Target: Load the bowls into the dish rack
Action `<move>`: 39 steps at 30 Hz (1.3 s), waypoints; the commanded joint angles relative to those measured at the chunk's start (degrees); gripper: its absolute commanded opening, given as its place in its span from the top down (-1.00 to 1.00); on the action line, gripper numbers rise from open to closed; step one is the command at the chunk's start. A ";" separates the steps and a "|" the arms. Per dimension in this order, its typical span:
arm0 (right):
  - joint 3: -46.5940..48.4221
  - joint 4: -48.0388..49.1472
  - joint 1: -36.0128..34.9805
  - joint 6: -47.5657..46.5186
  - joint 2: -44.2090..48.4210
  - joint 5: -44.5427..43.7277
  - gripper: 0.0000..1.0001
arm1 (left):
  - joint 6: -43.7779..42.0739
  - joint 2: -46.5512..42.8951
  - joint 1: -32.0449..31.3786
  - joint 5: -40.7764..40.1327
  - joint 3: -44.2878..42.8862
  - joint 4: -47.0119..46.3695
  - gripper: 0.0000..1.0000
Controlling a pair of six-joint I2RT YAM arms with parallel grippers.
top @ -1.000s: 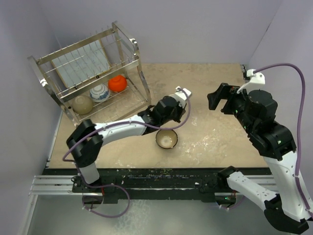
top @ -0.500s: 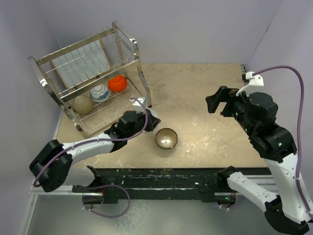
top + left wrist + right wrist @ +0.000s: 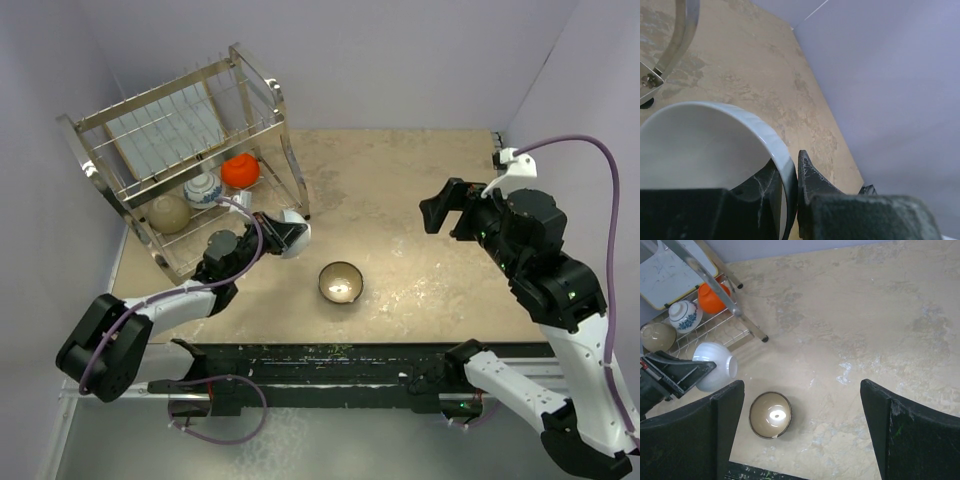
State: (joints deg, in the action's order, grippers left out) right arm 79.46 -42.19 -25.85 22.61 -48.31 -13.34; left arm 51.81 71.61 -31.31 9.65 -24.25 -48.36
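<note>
My left gripper [image 3: 285, 233] is shut on the rim of the plain white bowl [image 3: 295, 232], with one finger inside and one outside [image 3: 812, 182]. It holds the bowl tilted, just in front of the dish rack's [image 3: 291, 160] right leg. The white bowl also shows in the left wrist view [image 3: 700, 140] and the right wrist view [image 3: 715, 371]. The rack's lower tier holds the beige bowl [image 3: 169, 213], the blue-and-white bowl [image 3: 203, 188] and the orange-red bowl [image 3: 240, 170]. The dark brown bowl [image 3: 341, 282] stands upright on the table. My right gripper [image 3: 452, 208] is open and empty, high above the table's right half.
A pale tray [image 3: 165, 135] leans in the rack's upper tier. The rack's metal leg [image 3: 682, 35] is close to the white bowl on the left. Purple walls enclose the table on three sides. The dark rail runs along the table's near edge [image 3: 330, 352].
My left arm has swung left from beside the dark brown bowl to the front of the rack, carrying the white bowl. My right arm has barely moved.
</note>
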 commanded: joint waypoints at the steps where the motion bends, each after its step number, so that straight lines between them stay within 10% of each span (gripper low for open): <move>1: 1.63 0.02 0.14 0.11 0.48 0.43 -0.98 | 7.61 1.86 3.14 5.32 0.95 -20.22 1.00; 20: 2.93 -0.94 0.18 -0.11 0.49 -0.52 -0.98 | 26.30 18.25 17.58 12.02 1.81 -46.06 1.00; 39: 2.63 -0.67 0.18 -0.88 -0.44 -1.81 -0.98 | 29.20 28.38 23.31 14.21 -10.78 -45.71 1.00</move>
State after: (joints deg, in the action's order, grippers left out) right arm 80.14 -43.97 -25.85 22.52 -48.31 -14.02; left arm 78.98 98.48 -9.02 22.98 -30.44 -84.79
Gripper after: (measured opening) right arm 0.991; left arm 0.150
